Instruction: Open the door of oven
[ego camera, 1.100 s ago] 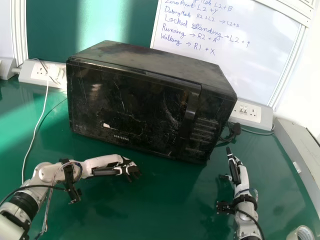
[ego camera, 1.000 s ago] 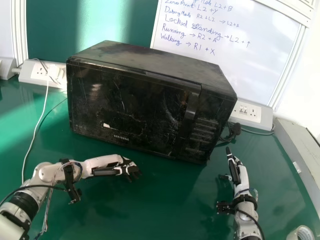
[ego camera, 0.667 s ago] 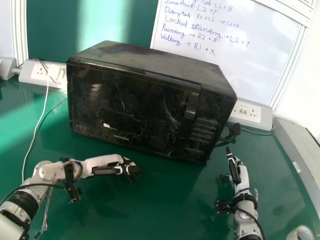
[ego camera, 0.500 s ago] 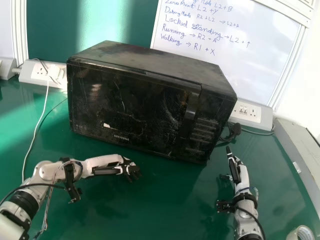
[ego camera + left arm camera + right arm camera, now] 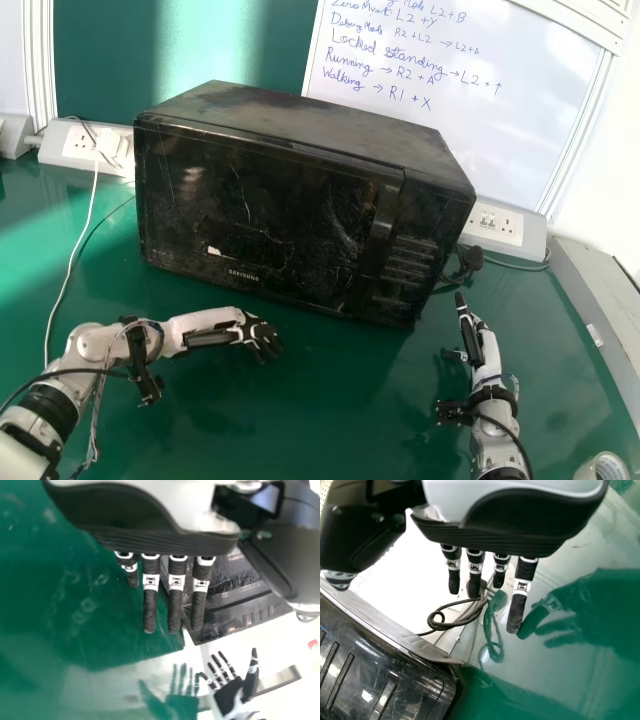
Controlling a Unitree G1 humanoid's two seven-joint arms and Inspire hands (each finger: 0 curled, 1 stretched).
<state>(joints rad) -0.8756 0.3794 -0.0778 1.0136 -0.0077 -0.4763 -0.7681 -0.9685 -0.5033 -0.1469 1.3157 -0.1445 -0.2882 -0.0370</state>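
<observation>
- The black, box-shaped oven (image 5: 285, 120) with a glossy, scratched front stands on the green, shiny table (image 5: 320, 420), in the middle of the head view, and it is turned at a slant.
- Its wide black door (image 5: 250, 205) is closed, lying flush with the front; at the door's right side is the dark upright handle (image 5: 380, 225), and beside this, the panel with ribbed strips (image 5: 404, 262).
- The left hand (image 5: 258, 338) is near the oven's lower front edge, apart from it; its fingers (image 5: 150, 607) are partly bent, and the thumb stands away from them.
- The right hand (image 5: 471, 335) is near the oven's right front corner, also apart from it; its fingers (image 5: 517, 612) are straight, with the thumb apart.
- By the oven's right side lies a black cable with a plug (image 5: 468, 260), near the white socket box (image 5: 508, 230).
- At the left is another white socket box (image 5: 75, 148), from which a thin white cable (image 5: 72, 265) comes down.
- Behind stands a whiteboard with blue handwriting (image 5: 470, 115).
</observation>
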